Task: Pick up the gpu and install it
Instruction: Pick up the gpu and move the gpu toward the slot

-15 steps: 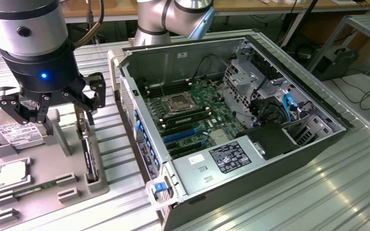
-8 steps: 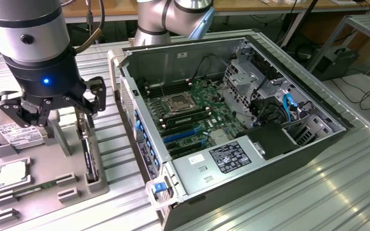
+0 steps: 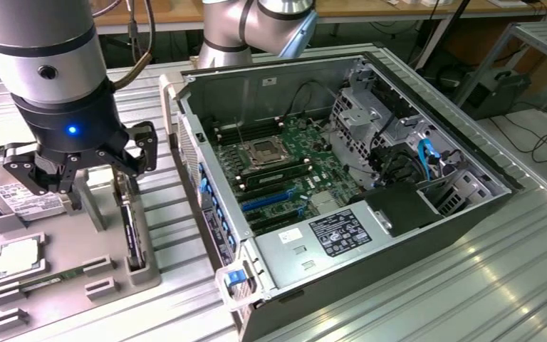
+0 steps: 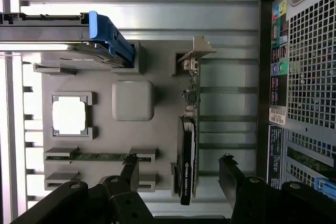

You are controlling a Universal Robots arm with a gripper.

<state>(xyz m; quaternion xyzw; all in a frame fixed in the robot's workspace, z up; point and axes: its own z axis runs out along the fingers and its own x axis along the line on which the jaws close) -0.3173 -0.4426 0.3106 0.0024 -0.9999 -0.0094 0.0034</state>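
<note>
You have the counter (image 3: 501,285) carrying the open computer case (image 3: 254,92), with a grey tray (image 3: 65,249) just beside it. The pincer (image 3: 88,178) hangs over the tray, jaws wide, holding nothing. The gpu (image 4: 187,150) stands on edge in its tray slot, below the jaws' gap.

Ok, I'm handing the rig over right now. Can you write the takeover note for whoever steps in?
The claw is open and empty, hovering over the gray tray, with a finger on either side of the gpu in the wrist view.
The gpu stands on edge in its tray slot, not gripped.
The computer case lies open beside the tray, motherboard exposed.
Done: nothing beyond the claw standing over the gpu.
Left: pick-up and install, neither done.
</note>
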